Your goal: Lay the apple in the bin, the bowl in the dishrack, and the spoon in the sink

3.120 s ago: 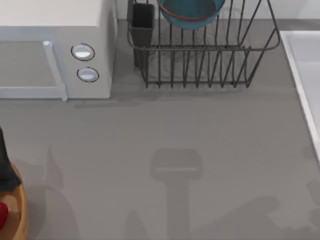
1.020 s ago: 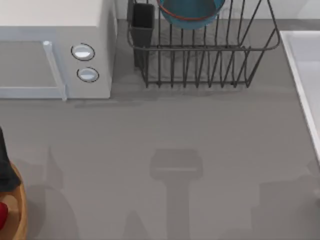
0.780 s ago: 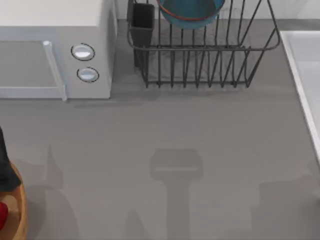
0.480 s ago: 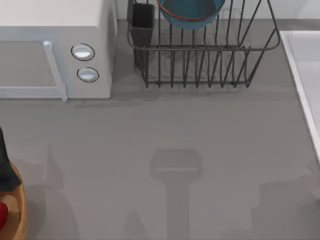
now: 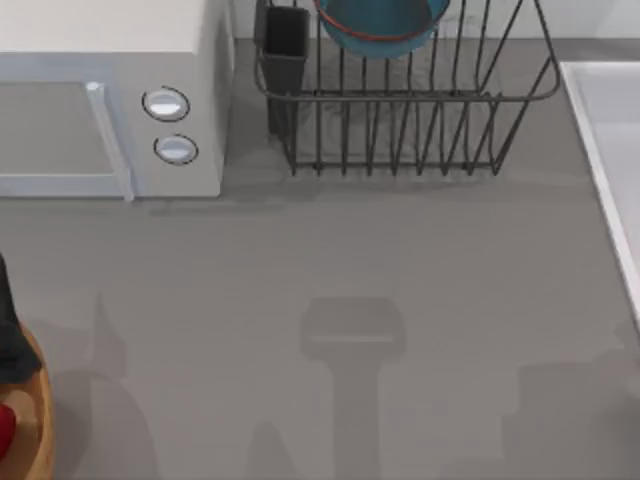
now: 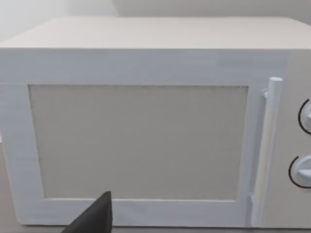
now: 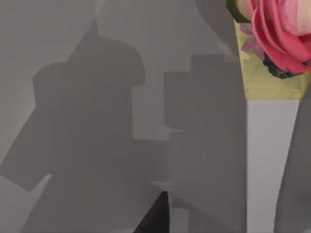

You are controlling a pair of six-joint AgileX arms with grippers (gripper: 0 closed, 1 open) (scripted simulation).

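Landmark: dishrack (image 5: 400, 130), a dark wire rack at the far edge of the grey bench (image 5: 330, 250).
Bowl: blue bowl (image 5: 380, 25) with a reddish rim, sitting inside the dishrack among the upright bars.
Utensil cup: dark rectangular cup (image 5: 287, 50) on the dishrack's left corner.
Microwave: white microwave (image 5: 110, 100) just beside the dishrack on the top view's left. Its two round knobs (image 5: 165, 104) are on the side nearest the rack. The left wrist view looks at its door (image 6: 141, 141) head on.
Sink: pale sink (image 5: 615, 110) with a raised white rim, right of the dishrack with a strip of bench between them. It is cut by the frame edge.
Bin: orange-brown bin (image 5: 35, 420), well apart from the dishrack, down at the top view's near-left edge and only partly in frame.
Apple: red apple (image 5: 4, 425) lying inside the bin, against the frame edge.
Left tool: dark left tool (image 5: 8, 335) sits over the bin's far rim, well apart from the dishrack and facing the microwave. Spread or pressed together: cannot tell.
Right tool: a dark tip of the right tool (image 7: 156, 217) hangs over shadowed bench. Spread or pressed together: cannot tell. Its place relative to the dishrack also cannot be told.
Odd item: a pink petalled thing (image 7: 277, 34) on a pale yellow slab, seen in the right wrist view. What it is cannot be told.
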